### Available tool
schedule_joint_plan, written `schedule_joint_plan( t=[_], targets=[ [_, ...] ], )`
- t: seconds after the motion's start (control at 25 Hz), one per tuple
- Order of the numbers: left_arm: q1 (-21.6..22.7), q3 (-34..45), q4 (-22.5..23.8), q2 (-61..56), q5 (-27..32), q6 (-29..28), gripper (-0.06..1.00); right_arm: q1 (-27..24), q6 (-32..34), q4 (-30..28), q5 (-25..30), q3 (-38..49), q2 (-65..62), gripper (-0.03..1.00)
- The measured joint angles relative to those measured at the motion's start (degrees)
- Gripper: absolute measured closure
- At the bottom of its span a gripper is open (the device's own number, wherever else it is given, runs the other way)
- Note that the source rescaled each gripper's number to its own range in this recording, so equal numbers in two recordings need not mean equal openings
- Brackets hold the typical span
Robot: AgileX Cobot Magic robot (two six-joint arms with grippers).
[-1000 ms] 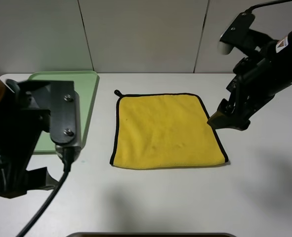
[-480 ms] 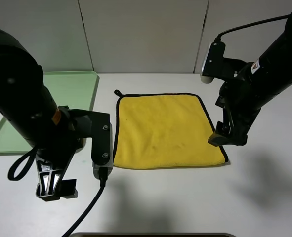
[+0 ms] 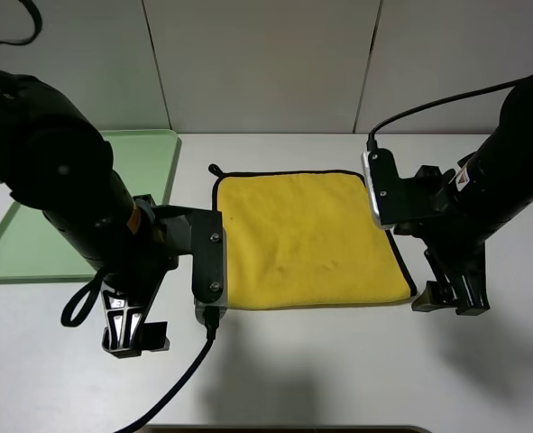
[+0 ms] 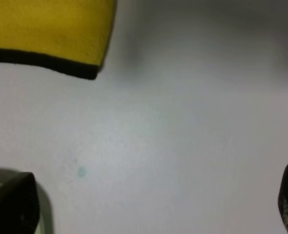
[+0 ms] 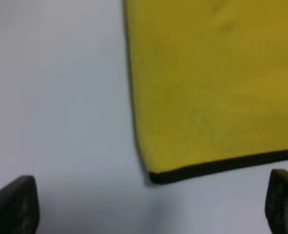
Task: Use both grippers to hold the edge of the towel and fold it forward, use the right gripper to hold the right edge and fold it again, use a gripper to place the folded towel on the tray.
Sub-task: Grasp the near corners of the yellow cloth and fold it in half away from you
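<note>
Towel (image 3: pixel 307 239) flat, left gripper (image 3: pixel 133 338) just beyond its 8 o'clock corner, right gripper (image 3: pixel 451 300) beside its 4 o'clock corner, each pair of fingers (image 5: pixel 12 204) spread apart, off the cloth.

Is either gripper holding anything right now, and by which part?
Nothing is held. Both are open: the left gripper off the near left corner of the towel, the right gripper by its near right corner.

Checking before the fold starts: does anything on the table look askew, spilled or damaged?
Nothing serious. The towel lies flat and square, with the tray level to its left. Only a tiny greenish speck marks the table near the towel's corner.
</note>
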Motion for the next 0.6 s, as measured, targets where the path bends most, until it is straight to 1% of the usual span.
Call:
schedule_joint_plan(
  t=[0.16,0.6],
  targets=[
    [0.0,0.0,0.0,0.3,-1.0,0.0,-0.04,0.0,-0.1,-1.6,-1.7,0.1,2.7,-0.03],
    [0.0,0.0,0.0,0.3,-1.1,0.1,-0.04,0.0,-0.5,-3.0,-4.8,0.1,11.1,-0.03]
  ],
)
